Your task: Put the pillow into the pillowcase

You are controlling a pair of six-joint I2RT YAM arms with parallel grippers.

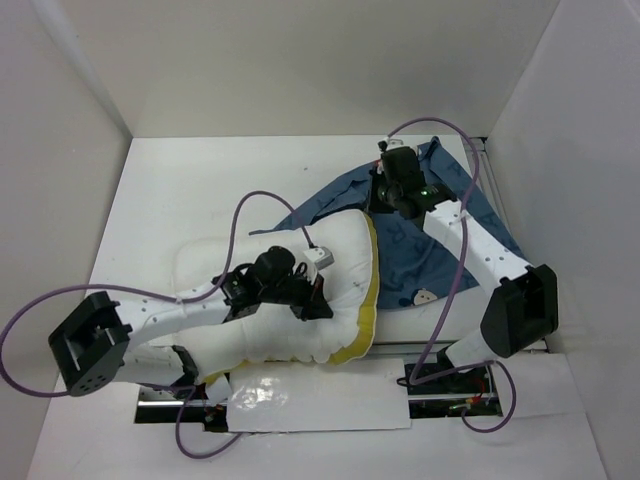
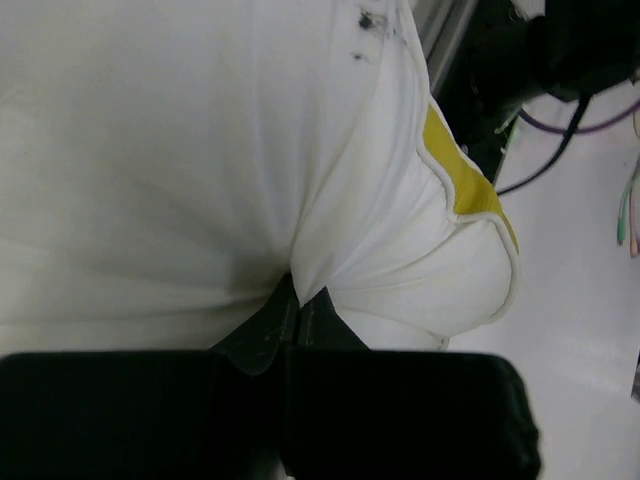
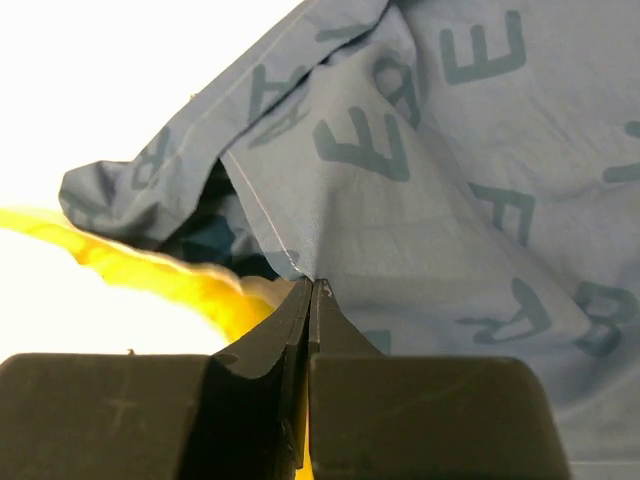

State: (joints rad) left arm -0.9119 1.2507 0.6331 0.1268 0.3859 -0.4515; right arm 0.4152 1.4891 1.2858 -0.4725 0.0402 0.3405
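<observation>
Gripped a white fold of the pillow (image 2: 150,150) with left claw (image 2: 298,292); gripped pillowcase (image 3: 450,200) edge, just beside pillow's yellow rim, with right claw (image 3: 312,287).

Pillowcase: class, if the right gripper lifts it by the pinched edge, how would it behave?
Probably floppy: the pillowcase tents into folds where the right gripper pinches it. Likely light, as it looks like thin cloth. Its mouth would probably sag shut rather than stay open.
</observation>
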